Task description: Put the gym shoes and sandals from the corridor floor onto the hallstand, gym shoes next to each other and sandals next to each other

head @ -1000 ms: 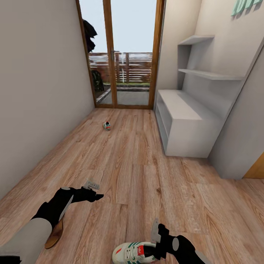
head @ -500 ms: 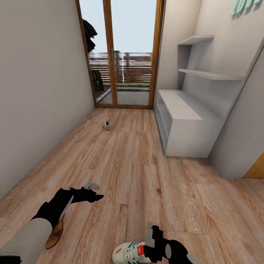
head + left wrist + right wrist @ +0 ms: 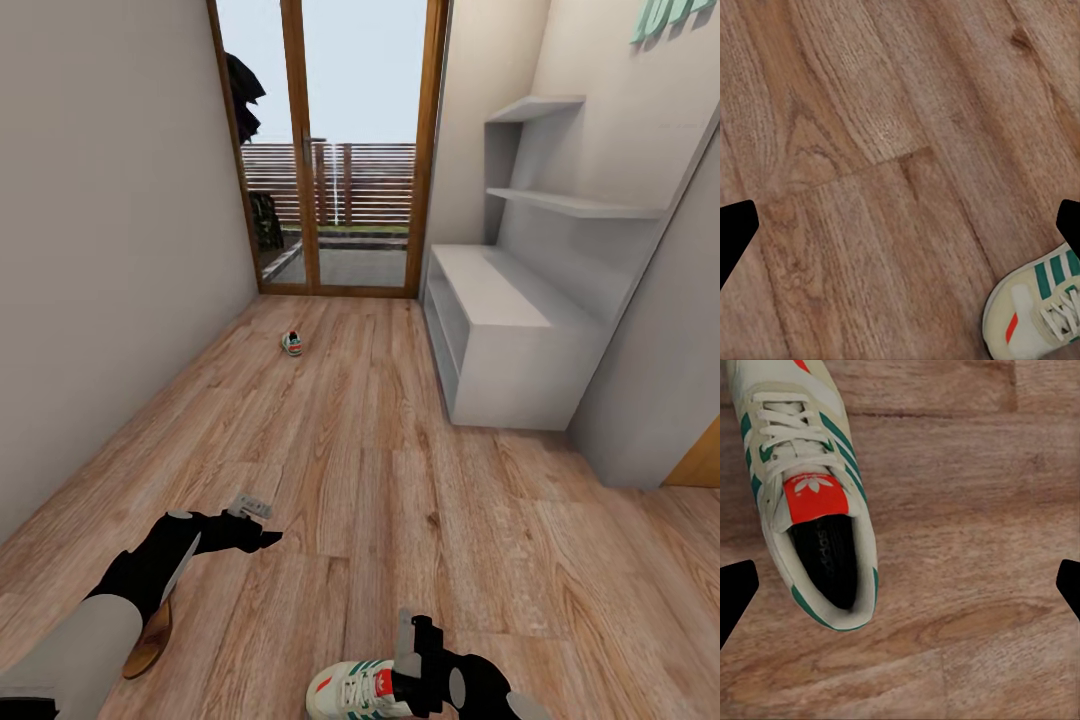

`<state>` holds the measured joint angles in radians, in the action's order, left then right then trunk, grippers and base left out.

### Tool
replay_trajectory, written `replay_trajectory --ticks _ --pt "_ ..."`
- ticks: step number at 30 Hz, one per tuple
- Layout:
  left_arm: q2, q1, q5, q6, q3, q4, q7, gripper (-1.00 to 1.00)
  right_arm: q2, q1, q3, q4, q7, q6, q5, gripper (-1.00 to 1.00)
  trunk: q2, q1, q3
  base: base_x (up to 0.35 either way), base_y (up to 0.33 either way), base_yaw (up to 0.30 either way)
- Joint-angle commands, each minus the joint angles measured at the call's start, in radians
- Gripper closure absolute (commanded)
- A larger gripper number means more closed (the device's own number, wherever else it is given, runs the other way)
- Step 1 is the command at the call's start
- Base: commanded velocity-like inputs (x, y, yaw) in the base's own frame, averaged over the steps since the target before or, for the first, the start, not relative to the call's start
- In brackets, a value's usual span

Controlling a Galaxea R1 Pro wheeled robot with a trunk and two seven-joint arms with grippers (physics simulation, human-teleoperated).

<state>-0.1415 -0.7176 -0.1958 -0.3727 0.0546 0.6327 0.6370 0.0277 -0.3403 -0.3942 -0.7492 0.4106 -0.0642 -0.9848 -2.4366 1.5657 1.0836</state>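
Lighting even, bright, diffuse. Daylight enters through glass door [image 3: 340, 150] at corridor end; sky there near washed out. Shadows soft and faint, slight shading under hallstand [image 3: 505, 330] shelves. No glare on floor [image 3: 370, 470]. Head view wide-angle, walls lean outward at edges. Render slightly soft throughout; far shoe [image 3: 291, 343] lacks detail. Wrist views sharper, wood grain clear.

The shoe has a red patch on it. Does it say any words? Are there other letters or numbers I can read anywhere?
Red tongue patch of the near gym shoe: a white leaf-shaped logo with tiny letters below, too blurred to read.
Black insole of that shoe: a faint grey print, "adidas".
Wall above the hallstand: teal raised letters, cut off by the picture's edge, not readable.
No numbers show anywhere.
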Motion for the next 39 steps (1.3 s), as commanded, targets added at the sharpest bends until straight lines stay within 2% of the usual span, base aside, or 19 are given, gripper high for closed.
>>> replay_trajectory --ticks 1,25,34,39 --pt "-0.001 0.000 -0.007 -0.003 0.001 0.002 0.004 -1.00 0.000 0.000 -0.002 -0.002 0.005 -0.005 -0.008 -1.00 0.000 0.000 0.001 0.000 0.000 0.000" --pt "-0.005 -0.001 -0.006 -0.004 0.000 0.004 0.007 -1.00 0.000 0.000 0.002 -0.039 0.002 -0.003 -0.017 -1.00 0.000 0.000 0.002 0.000 0.000 0.000" --pt "-0.006 -0.002 -0.006 -0.005 -0.001 0.005 0.007 -1.00 0.000 0.000 0.005 -0.042 0.002 -0.003 -0.017 -1.00 -0.063 0.034 0.040 0.000 0.000 0.000" --pt "-0.006 -0.003 -0.005 -0.005 -0.001 0.005 0.007 -1.00 0.000 0.000 0.006 -0.042 0.000 -0.003 -0.017 -1.00 -0.065 0.037 0.066 0.000 0.000 0.000"
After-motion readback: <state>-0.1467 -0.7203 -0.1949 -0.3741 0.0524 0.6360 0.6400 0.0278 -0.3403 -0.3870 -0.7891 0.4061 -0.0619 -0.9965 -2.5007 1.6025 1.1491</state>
